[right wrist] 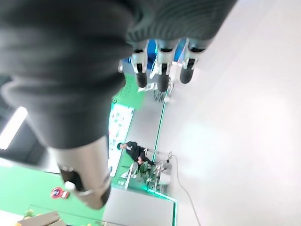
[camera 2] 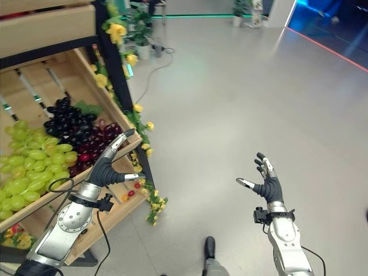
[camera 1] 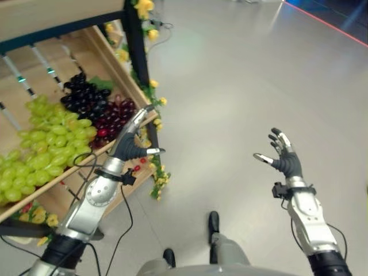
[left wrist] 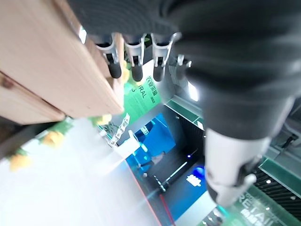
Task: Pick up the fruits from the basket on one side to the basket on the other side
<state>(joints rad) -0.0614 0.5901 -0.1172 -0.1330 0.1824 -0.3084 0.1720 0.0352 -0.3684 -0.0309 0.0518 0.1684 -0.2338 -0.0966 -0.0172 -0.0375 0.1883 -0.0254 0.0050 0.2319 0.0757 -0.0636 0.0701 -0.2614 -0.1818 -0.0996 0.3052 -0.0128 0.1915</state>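
A slanted wooden crate [camera 1: 92,43] on a stand holds green grapes [camera 1: 49,144], black grapes [camera 1: 86,95] and dark red grapes [camera 1: 112,121]. My left hand [camera 1: 131,144] hovers at the crate's front right corner, just beside the red grapes, fingers straight and holding nothing. In the left wrist view its fingers [left wrist: 136,61] reach along the crate's wooden edge [left wrist: 56,75]. My right hand [camera 1: 283,154] is raised over the bare floor well to the right, fingers spread and empty.
A black post [camera 1: 135,40] with yellow flowers [camera 1: 144,7] stands at the crate's right corner. More flowers [camera 1: 158,178] hang below the front edge, with small red fruits [camera 1: 138,165]. Grey floor [camera 1: 247,75] stretches to the right. A seated person [right wrist: 134,150] shows far off.
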